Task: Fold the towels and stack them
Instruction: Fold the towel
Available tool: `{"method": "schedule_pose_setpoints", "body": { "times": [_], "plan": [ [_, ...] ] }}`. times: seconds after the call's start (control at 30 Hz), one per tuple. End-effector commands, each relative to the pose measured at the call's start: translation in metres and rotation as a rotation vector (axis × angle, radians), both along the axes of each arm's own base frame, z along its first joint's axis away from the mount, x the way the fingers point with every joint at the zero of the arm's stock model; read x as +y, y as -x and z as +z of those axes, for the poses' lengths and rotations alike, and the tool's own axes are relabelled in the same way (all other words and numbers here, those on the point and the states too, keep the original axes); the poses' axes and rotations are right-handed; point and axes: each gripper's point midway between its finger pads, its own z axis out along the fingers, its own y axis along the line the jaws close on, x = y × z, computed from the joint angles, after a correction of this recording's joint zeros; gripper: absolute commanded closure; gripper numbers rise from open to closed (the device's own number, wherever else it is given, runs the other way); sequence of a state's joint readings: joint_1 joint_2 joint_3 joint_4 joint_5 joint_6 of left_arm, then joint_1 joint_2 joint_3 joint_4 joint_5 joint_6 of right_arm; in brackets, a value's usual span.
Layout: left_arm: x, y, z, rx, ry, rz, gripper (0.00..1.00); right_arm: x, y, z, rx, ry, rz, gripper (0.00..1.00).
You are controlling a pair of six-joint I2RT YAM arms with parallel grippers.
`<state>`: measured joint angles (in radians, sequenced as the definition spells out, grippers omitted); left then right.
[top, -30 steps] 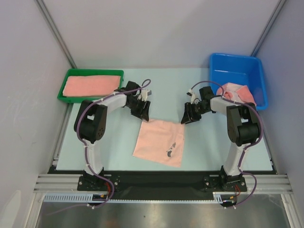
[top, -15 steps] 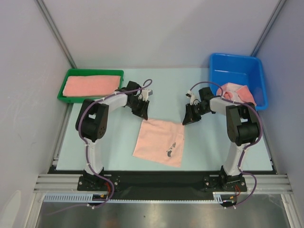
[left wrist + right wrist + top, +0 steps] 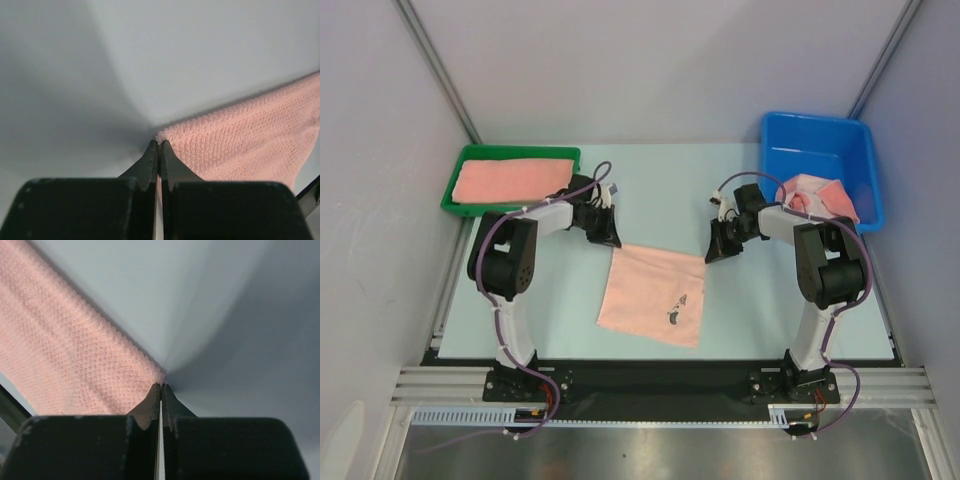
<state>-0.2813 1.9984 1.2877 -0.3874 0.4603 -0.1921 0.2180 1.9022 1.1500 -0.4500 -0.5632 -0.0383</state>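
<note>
Just closed, left claw (image 3: pixel 159 142) and right claw (image 3: pixel 161 385) each pinch a corner of the nubby peach towel (image 3: pixel 653 293).

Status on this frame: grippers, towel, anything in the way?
Left gripper shut on pink towel, far-left corner. Right gripper shut on its far-right corner. Nothing blocking.

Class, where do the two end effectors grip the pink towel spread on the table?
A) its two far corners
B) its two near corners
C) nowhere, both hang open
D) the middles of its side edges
A: the left end effector and right end effector are each shut on a corner of the pink towel along its far edge.
</note>
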Motion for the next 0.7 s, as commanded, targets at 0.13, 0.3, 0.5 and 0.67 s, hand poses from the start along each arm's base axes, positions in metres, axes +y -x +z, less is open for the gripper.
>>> {"method": "schedule_pose_setpoints", "body": {
  "times": [0.13, 0.3, 0.5, 0.67],
  "plan": [
    [0.003, -0.01, 0.019, -0.046, 0.041, 0.07, 0.94, -0.003, -0.016, 0.016, -0.137, 0.069, -0.044, 1.0],
    [0.006, -0.015, 0.03, -0.078, 0.02, 0.053, 0.7, 0.007, -0.017, 0.016, -0.142, 0.068, -0.011, 1.0],
    [0.015, -0.022, 0.029, -0.118, -0.062, -0.08, 0.55, 0.012, -0.016, 0.014, -0.133, 0.06, 0.003, 1.0],
    [0.005, -0.009, 0.02, -0.104, -0.006, -0.24, 0.48, 0.012, -0.014, 0.012, -0.125, 0.064, 0.015, 1.0]
  ]
}}
